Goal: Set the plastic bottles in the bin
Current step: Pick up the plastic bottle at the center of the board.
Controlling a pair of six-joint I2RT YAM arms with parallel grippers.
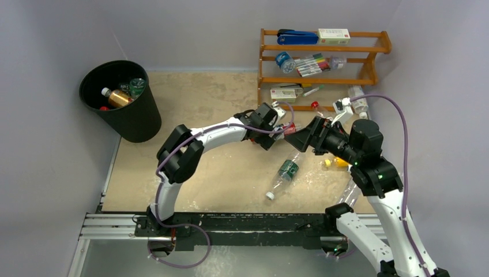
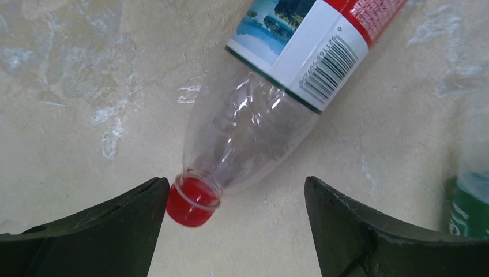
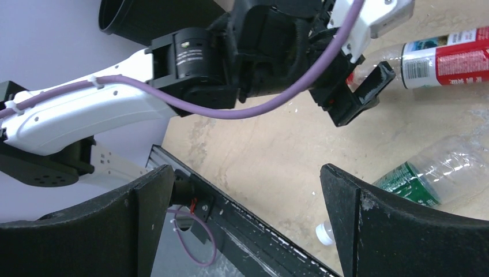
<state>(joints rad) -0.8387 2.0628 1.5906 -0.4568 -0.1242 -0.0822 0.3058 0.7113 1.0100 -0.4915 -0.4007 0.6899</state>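
Observation:
A clear bottle with a red cap and a red-and-white label lies on the table. My left gripper is open over its neck, and the cap lies just beside the left finger. The right wrist view shows the same bottle under the left gripper. My right gripper is open and empty, hovering close by. A green-labelled bottle with a white cap lies nearer the front. The black bin at the far left holds several bottles.
An orange wooden rack with markers, boxes and a stapler stands at the back right. More bottles lie in front of it. A yellow one and a clear one lie by the right arm. A metal rail runs along the front.

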